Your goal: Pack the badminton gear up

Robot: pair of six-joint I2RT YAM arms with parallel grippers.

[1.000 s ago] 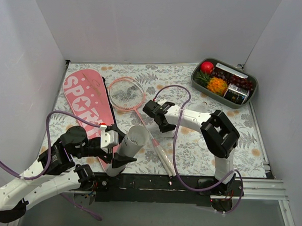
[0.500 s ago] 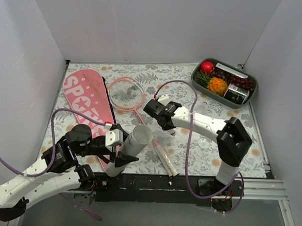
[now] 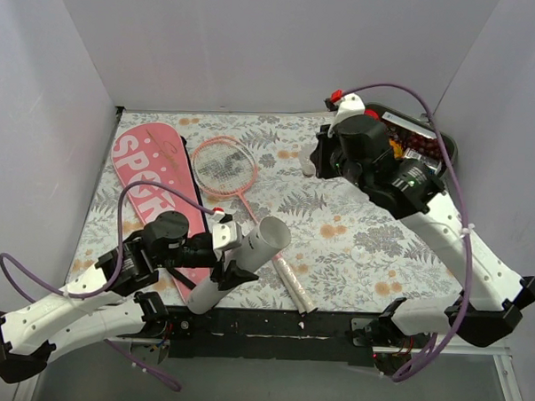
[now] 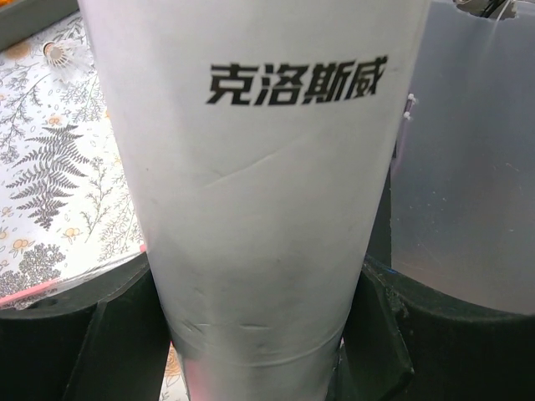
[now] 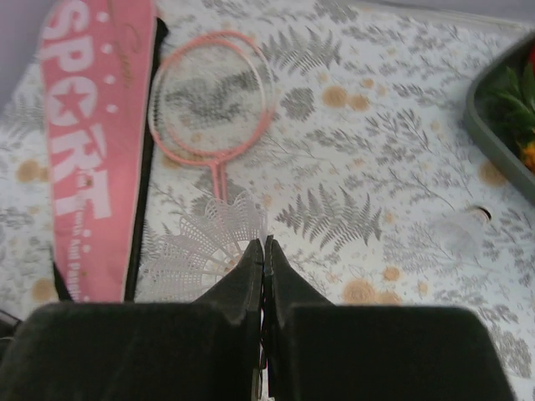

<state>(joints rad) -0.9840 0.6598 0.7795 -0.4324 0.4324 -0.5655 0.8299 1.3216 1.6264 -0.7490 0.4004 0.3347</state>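
Note:
My left gripper [image 3: 226, 259] is shut on the long white tube [image 3: 249, 257] and holds it tilted, open end up and to the right. In the left wrist view the tube [image 4: 251, 167] fills the space between both fingers. My right gripper [image 3: 314, 160] is raised at the back right, shut on the skirt of a white shuttlecock [image 5: 205, 246]. The pink racket [image 3: 223, 166] lies on the table, its white handle [image 3: 295, 288] towards the front. The pink bag [image 3: 157, 182] lies to its left. A second shuttlecock [image 5: 464, 227] lies on the cloth.
A grey tray [image 3: 433, 181] with colourful fruit stands at the back right corner, partly behind my right arm. White walls close in the table on three sides. The floral cloth [image 3: 363, 249] covers the table.
My right arm has lifted from the racket shaft at the table's middle and swung up to the back right with the shuttlecock. My left arm has moved the tube a little to the right.

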